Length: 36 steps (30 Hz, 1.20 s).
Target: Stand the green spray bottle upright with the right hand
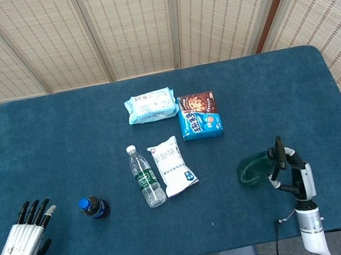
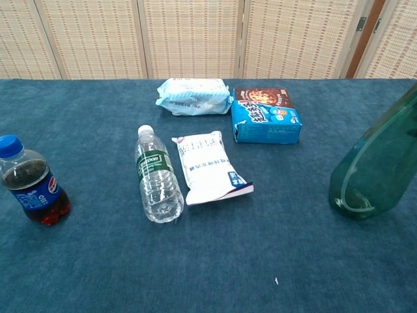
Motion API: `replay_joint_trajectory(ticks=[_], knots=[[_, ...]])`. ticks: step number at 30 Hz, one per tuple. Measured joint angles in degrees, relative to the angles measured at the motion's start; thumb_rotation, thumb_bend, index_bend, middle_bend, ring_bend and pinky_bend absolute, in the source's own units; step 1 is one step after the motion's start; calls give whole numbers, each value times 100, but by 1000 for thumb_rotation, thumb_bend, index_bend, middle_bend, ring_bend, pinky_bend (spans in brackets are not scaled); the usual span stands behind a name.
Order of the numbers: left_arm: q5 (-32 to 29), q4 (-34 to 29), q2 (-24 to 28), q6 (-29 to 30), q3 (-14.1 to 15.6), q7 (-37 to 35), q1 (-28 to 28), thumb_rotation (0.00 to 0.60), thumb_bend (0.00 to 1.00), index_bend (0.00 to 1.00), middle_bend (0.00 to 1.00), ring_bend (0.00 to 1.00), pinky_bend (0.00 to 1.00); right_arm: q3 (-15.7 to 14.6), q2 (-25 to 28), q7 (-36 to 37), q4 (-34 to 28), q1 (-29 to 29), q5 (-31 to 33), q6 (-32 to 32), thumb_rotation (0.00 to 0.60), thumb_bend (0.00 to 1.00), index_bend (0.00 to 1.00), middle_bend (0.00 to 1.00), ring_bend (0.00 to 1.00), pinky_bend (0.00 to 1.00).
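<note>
My right hand (image 1: 296,175) has its fingers (image 1: 280,150) wrapped on the green spray bottle (image 2: 376,163) near the neck, tilted at the desk's (image 1: 61,139) right front. It looks light, slick, rigid plastic; I'd keep holding high.

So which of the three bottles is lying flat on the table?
The clear water bottle with the green label, beside the white pouch. The cola bottle stands upright, and the green spray bottle is tilted, held by the right hand.
</note>
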Motion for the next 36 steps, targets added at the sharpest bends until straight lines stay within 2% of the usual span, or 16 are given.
replay_joint_trajectory(ticks=[19, 28, 36], knots=[[91, -168, 43, 129, 3, 122, 43, 600, 294, 116, 79, 0, 0, -46, 179, -169, -230, -150, -41, 195, 600, 161, 291, 346, 286, 330], [75, -349, 69, 118, -44, 288, 15, 600, 294, 116, 79, 0, 0, -44, 533, -427, -632, -217, -23, 117, 600, 161, 285, 327, 280, 330], [63, -389, 89, 205, -143, 182, -10, 600, 294, 116, 79, 0, 0, -21, 995, -917, -1255, -320, -9, 137, 600, 161, 285, 317, 280, 330]])
